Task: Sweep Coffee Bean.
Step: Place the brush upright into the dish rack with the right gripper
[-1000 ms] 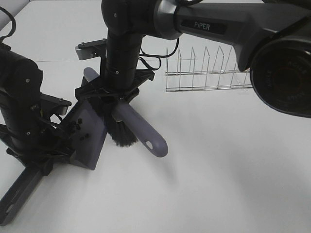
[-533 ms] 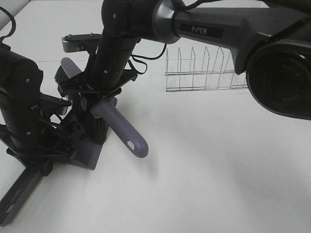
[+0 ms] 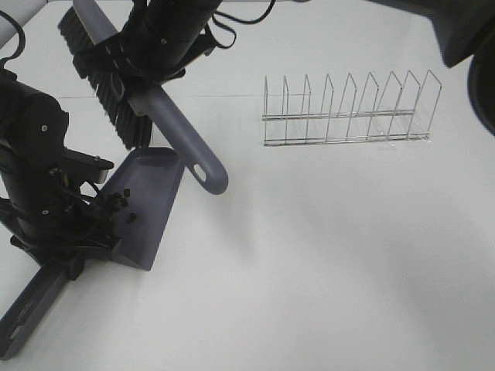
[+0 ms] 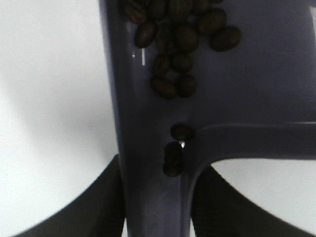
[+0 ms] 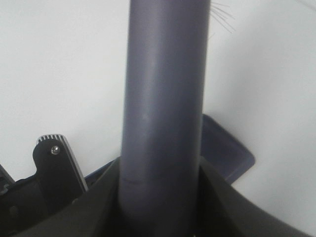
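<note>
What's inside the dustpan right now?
A cluster of coffee beans lies in the dustpan, bunched toward its handle end. The left arm covers that end's corner from above, so any beans there cannot be seen.

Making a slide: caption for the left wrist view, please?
Coffee beans lying in the purple dustpan that the left gripper holds.

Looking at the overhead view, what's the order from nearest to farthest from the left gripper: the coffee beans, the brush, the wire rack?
1. The coffee beans: in the dustpan held by the left gripper.
2. The brush: raised beyond the dustpan.
3. The wire rack: far right side.
</note>
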